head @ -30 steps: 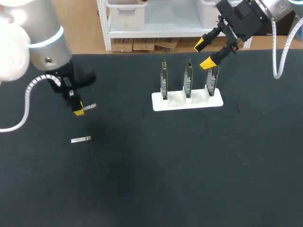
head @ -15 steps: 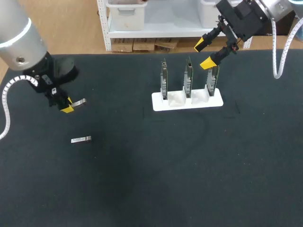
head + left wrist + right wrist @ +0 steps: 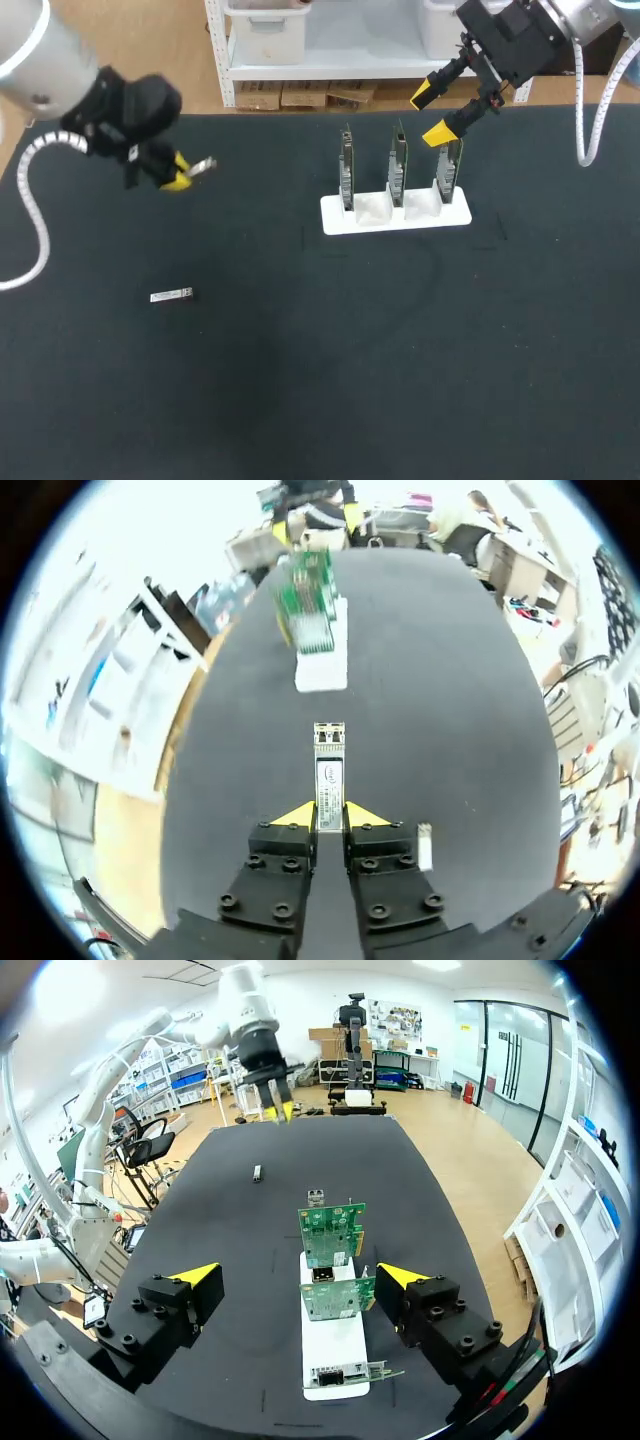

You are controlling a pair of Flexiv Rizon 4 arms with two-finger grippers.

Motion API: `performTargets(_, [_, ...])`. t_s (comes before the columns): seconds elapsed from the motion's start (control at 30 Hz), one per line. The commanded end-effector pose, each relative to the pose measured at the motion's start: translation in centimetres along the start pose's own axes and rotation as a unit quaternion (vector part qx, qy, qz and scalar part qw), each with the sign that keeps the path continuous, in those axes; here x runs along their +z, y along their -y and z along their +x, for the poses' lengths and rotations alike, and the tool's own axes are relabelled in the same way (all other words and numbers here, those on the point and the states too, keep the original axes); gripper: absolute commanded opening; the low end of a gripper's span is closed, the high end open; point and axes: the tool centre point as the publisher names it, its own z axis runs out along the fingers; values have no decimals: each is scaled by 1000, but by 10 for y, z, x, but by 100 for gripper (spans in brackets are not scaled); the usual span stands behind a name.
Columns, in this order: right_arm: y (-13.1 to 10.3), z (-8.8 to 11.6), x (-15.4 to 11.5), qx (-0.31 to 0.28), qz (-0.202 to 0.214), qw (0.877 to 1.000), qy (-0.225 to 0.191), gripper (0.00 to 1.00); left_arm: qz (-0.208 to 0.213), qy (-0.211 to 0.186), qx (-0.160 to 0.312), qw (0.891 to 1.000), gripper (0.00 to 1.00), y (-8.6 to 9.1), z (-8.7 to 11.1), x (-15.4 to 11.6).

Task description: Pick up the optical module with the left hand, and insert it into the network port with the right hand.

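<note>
Module (image 3: 328, 765) in left hand (image 3: 329, 815) shows label (image 3: 327, 785) only in wrist view.

My left arm (image 3: 40, 65) was silver-grey with a black wrist and a white ribbed cable (image 3: 24, 190). My fingers (image 3: 285, 865) were black, with round screws and yellow tips.

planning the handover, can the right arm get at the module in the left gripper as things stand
Probably yes. The module sticks out ahead of the left gripper, the way between looks free, but the open right gripper hangs over the card stand, well apart, so an arm must travel.
</note>
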Motion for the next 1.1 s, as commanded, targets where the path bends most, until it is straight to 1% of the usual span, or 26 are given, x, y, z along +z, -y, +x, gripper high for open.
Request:
performTargets(0.03, [-2, 0, 0, 0, 3, 1000, 0, 100, 20, 14, 41, 999, 0, -33, -27, 0])
performTargets(0.13, [-2, 0, 0, 0, 3, 1000, 0, 100, 21, 37, 71, 997, 0, -45, -46, -4])
performTargets(0.2, [-2, 0, 0, 0, 3, 1000, 0, 100, 18, 44, 84, 995, 0, -48, -52, -6])
performTargets(0.27, [-2, 0, 0, 0, 3, 1000, 0, 100, 18, 38, 83, 996, 0, -46, -53, -7])
performTargets(0.3, [-2, 0, 0, 0, 3, 1000, 0, 100, 22, 33, 69, 997, 0, -43, -50, -6])
performTargets(0.67, [-2, 0, 0, 0, 3, 1000, 0, 100, 22, 33, 69, 997, 0, -43, -50, -6])
performTargets(0.7, [-2, 0, 0, 0, 3, 1000, 0, 100, 19, 43, 52, 998, 0, -38, -46, -6])
performTargets(0.73, [-2, 0, 0, 0, 3, 1000, 0, 100, 13, 52, 47, 997, 0, -36, -45, -7])
performTargets(0.77, [-2, 0, 0, 0, 3, 1000, 0, 100, 8, 53, 41, 998, 0, -35, -45, -7])
performTargets(0.8, [-2, 0, 0, 0, 3, 1000, 0, 100, 3, 54, 39, 998, 0, -36, -48, -7])
performTargets(0.93, [-2, 0, 0, 0, 3, 1000, 0, 100, -19, 90, 50, 994, 0, -43, -64, 0])
performTargets(1.03, [-2, 0, 0, 0, 3, 1000, 0, 100, -28, 124, 53, 990, 0, -48, -74, 7])
performTargets(1.1, [-2, 0, 0, 0, 3, 1000, 0, 100, -27, 139, 54, 988, 0, -50, -80, 10])
